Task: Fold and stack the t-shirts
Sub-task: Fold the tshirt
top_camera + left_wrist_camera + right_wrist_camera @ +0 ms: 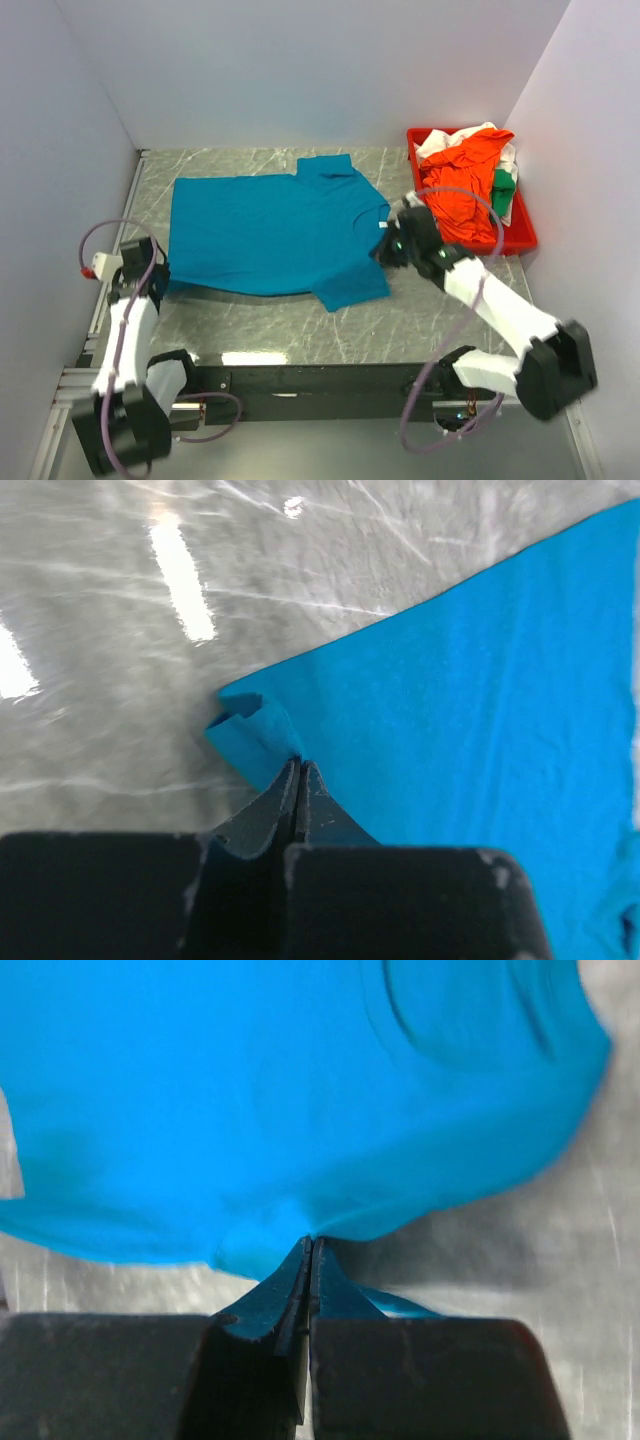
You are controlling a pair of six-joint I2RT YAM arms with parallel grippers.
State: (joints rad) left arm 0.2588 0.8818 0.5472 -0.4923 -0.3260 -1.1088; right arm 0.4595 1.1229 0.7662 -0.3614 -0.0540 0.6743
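Grey marble-look table [300,335], white walls [300,70] on three sides: the teal shirt [265,235] lies spread flat across the middle, unfolded. At its near-left hem corner the left gripper [165,283] is pinched tight on the cloth, and the right gripper [390,245] is clamped on the shirt's right edge by the sleeve. Orange, white and green, the other shirts [462,185] sit heaped in the tray [520,245] at the far-right corner. No fold made, nothing stacked; the job looks barely begun.

Overhead rear view and close, downward wrist views share the t-shirt [270,235].
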